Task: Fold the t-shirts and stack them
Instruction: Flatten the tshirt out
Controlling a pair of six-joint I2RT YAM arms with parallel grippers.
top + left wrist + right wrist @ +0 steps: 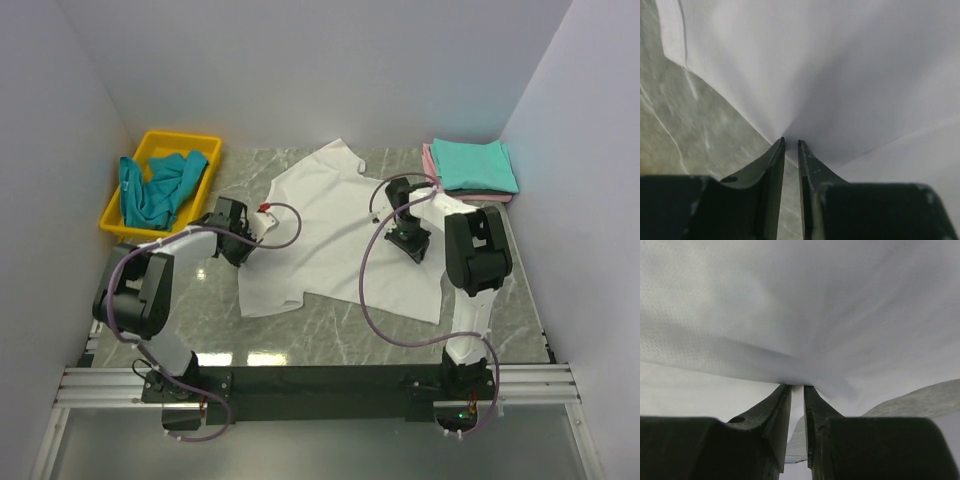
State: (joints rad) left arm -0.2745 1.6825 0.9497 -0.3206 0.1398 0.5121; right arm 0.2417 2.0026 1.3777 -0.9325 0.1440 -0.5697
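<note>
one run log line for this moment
left hand: shut on white t-shirt, left edge | right hand: shut on it, right side | folded stack: teal over pink, far right | yellow tray: teal t-shirt bunched

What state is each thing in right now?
left gripper: shut on white t-shirt
right gripper: shut on white t-shirt
white t-shirt: spread out, unfolded, pinched by both grippers
loose teal t-shirt: crumpled in yellow tray
stacked teal t-shirt: folded, atop pink t-shirt
pink t-shirt: folded, bottom of stack
</note>
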